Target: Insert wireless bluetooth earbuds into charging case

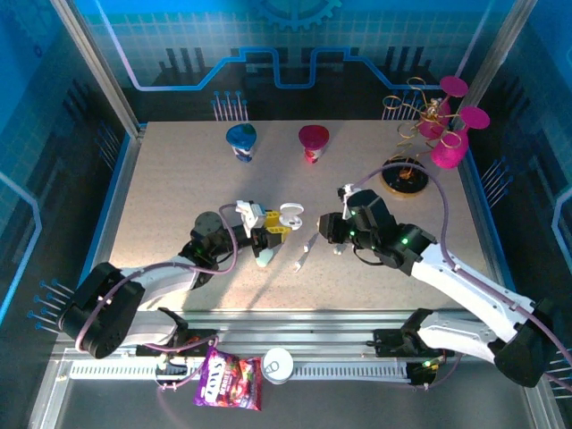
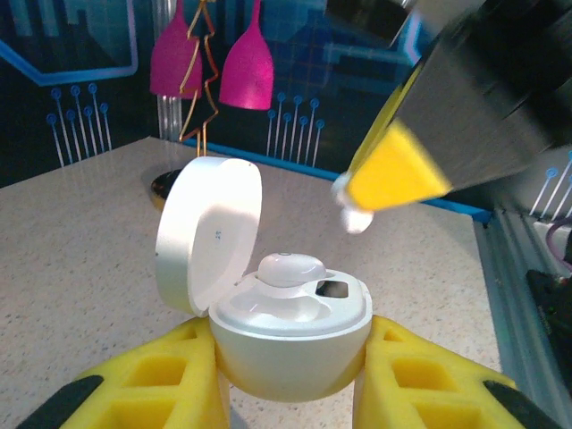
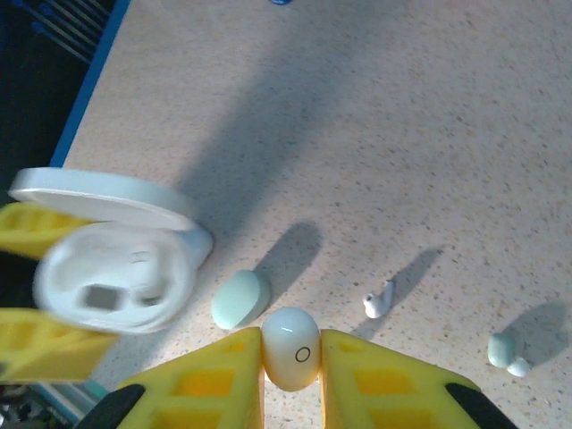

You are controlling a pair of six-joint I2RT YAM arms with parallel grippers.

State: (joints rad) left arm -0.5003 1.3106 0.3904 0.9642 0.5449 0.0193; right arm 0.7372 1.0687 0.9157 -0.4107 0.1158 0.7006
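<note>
1. The left gripper (image 2: 290, 380) has its yellow fingers pressed against both sides of the open charging case (image 2: 295, 335). It holds the case off the table (image 1: 179, 179) near the middle, a little toward the near edge. The lid (image 2: 210, 232) is tipped back, and a seated earbud (image 2: 290, 268) already rests in one well.
2. The right gripper (image 3: 291, 340) pinches a held earbud (image 3: 290, 356) between its yellow fingers, just beside the case's mouth on the side toward the table's right edge.
3. The step in hand looks like seating this second bud.
   - The left gripper should hold the case level and firm.
   - The bud should come over the free well beside the seated one and be turned to match it.
   - It should go straight down and be let go only once it sits flush, without touching the lid or the seated bud.
4. A loose earbud (image 3: 380, 302) and a pale bud (image 3: 505, 350) lie on the table nearby. A pale-green pebble case (image 3: 241, 299) lies below the held case.
5. The held earbud shows a small black ring. A tiny mark inside the lid is too small to read. The print on the purple bag (image 1: 228, 380), past the near edge, is not clearly readable.
</note>
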